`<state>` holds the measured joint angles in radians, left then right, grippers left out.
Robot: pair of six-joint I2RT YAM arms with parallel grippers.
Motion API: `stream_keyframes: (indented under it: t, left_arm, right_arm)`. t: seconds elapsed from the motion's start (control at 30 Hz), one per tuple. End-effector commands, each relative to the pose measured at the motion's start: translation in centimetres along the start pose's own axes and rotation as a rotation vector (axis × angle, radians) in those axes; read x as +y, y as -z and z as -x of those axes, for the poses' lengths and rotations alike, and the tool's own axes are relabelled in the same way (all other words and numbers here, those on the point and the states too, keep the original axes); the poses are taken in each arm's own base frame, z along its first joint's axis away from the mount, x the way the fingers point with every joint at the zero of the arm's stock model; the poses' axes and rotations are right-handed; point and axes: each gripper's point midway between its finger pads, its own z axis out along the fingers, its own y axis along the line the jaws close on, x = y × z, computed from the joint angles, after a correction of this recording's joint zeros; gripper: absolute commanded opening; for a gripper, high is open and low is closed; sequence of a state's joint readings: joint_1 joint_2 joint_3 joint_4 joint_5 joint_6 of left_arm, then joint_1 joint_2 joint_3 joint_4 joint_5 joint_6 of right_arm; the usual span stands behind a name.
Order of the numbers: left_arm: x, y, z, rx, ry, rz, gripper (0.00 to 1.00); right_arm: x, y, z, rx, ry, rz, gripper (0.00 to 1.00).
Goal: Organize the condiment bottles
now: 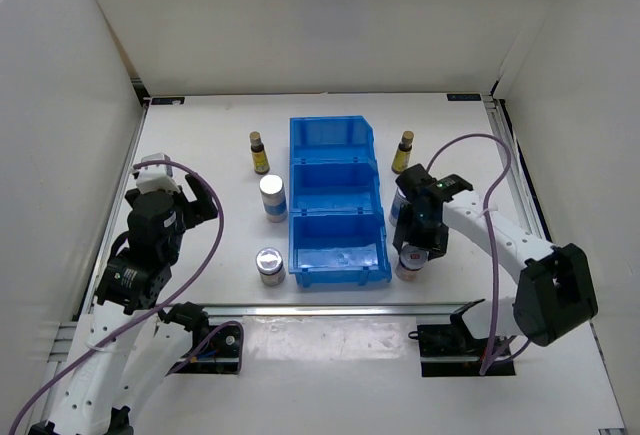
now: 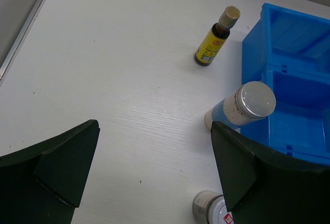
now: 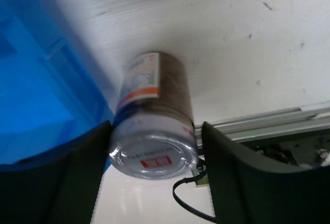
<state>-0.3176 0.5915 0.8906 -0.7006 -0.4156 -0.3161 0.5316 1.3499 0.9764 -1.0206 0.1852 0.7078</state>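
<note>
Squat jar (image 3: 152, 131) sits between right fingers (image 3: 242, 183) (beside bin (image 3: 36, 80)).

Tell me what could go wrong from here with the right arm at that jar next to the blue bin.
One: the right tool straddles the squat jar at its lid end, and whether it grips is unclear; a shallow hold might let the jar tip or slip. Two: the jar stands right beside the blue bin, so the finger on that side could catch or shove the bin's wall.
</note>
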Motion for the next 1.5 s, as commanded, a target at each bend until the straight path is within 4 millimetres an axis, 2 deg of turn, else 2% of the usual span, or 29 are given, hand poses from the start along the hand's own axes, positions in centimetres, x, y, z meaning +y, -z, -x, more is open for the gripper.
stream_keyframes:
  t: [0.0,0.03,0.17,0.3,0.33,0.43,0.47,0.5,0.57,0.6,0.67,0.7,0.73,0.9,1.03,1.07,1.1,1.13,1.2,1.43,1.47]
  left_arm:
    - [0.2,-0.1,-0.1,-0.003,0.006,0.017,1.00]
    - [0.4,-0.1,0.0,-0.006,0.006,0.026,1.00]
    - [0.6,-0.1,0.0,-0.009,0.006,0.035,1.00]
    - [0.6,-0.1,0.0,-0.009,0.006,0.035,1.00]
    - [0.6,-0.1,0.0,-0.009,0.006,0.035,1.00]
    - [0.6,-0.1,0.0,-0.009,0.006,0.035,1.00]
    - [0.6,-0.1,0.0,-0.009,0.006,0.035,1.00]
    - [0.5,-0.3,-0.1,-0.001,0.002,0.037,1.00]
    - [0.5,-0.3,-0.1,-0.001,0.002,0.037,1.00]
    - [0.5,-0.3,-0.1,-0.001,0.002,0.037,1.00]
    - [0.5,-0.3,-0.1,-0.001,0.002,0.037,1.00]
    - [0.5,-0.3,-0.1,-0.001,0.002,0.037,1.00]
    - [0.5,-0.3,-0.1,-0.001,0.002,0.037,1.00]
    - [0.7,-0.4,-0.4,0.004,-0.002,0.049,1.00]
    - [0.7,-0.4,-0.4,0.004,-0.002,0.049,1.00]
    - [0.7,-0.4,-0.4,0.004,-0.002,0.049,1.00]
    - [0.7,-0.4,-0.4,0.004,-0.002,0.049,1.00]
    - [0.7,-0.4,-0.4,0.004,-0.002,0.049,1.00]
    - [0.7,-0.6,-0.6,0.012,-0.006,0.051,1.00]
    - [0.5,-0.6,-0.7,0.015,-0.005,0.041,1.00]
    - [0.5,-0.6,-0.7,0.015,0.005,0.041,1.00]
  right_arm:
    - [-0.2,-0.5,-0.2,0.029,-0.032,0.025,0.67]
    - [-0.1,0.1,0.0,0.006,-0.035,0.044,0.53]
    - [-1.1,2.0,0.2,-0.080,-0.062,0.034,0.25]
    - [-0.7,5.1,1.0,-0.196,-0.049,0.039,0.10]
    - [0.6,7.0,1.5,-0.251,-0.008,0.083,0.08]
    - [3.3,9.5,1.9,-0.337,0.075,0.129,0.05]
    - [4.6,11.2,2.5,-0.372,0.087,0.167,0.03]
    - [6.1,11.1,2.2,-0.366,0.136,0.162,0.01]
    - [7.9,11.7,2.3,-0.372,0.189,0.159,0.00]
    - [9.8,11.8,2.4,-0.373,0.222,0.157,0.00]
    - [11.4,11.6,2.4,-0.364,0.249,0.153,0.00]
    - [12.1,10.5,2.5,-0.336,0.254,0.114,0.00]
    - [13.0,10.7,2.8,-0.334,0.253,0.126,0.00]
    - [14.4,7.8,2.6,-0.208,0.243,0.073,0.00]
    - [14.6,6.2,2.6,-0.141,0.200,0.102,0.01]
    - [14.7,5.4,2.4,-0.104,0.192,0.126,0.05]
    - [14.6,5.8,2.4,-0.092,0.181,0.146,0.09]
    - [14.4,4.7,2.6,-0.072,0.158,0.154,0.14]
    - [14.4,4.0,2.4,-0.035,0.143,0.189,0.17]
    - [13.7,2.4,1.3,0.024,0.118,0.193,0.17]
    - [13.8,2.4,1.6,0.012,0.117,0.194,0.22]
